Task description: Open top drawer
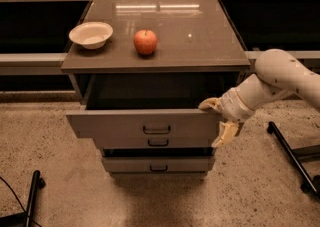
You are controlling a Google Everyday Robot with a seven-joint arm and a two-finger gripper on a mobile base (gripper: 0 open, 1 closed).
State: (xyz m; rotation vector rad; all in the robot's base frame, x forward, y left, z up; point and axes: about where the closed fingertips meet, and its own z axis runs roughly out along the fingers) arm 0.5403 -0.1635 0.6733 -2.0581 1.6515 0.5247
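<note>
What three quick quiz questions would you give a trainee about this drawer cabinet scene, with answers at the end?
1. True or false: the top drawer is fully shut.
2. Multiple choice: where on the top drawer is the gripper? A, at its centre handle; B, at the right end of its front panel; C, at its left end.
3. Short answer: which two things stand on the cabinet top?

Key: 1 false, it is pulled out. 2 B. 3 a red apple and a white bowl.
</note>
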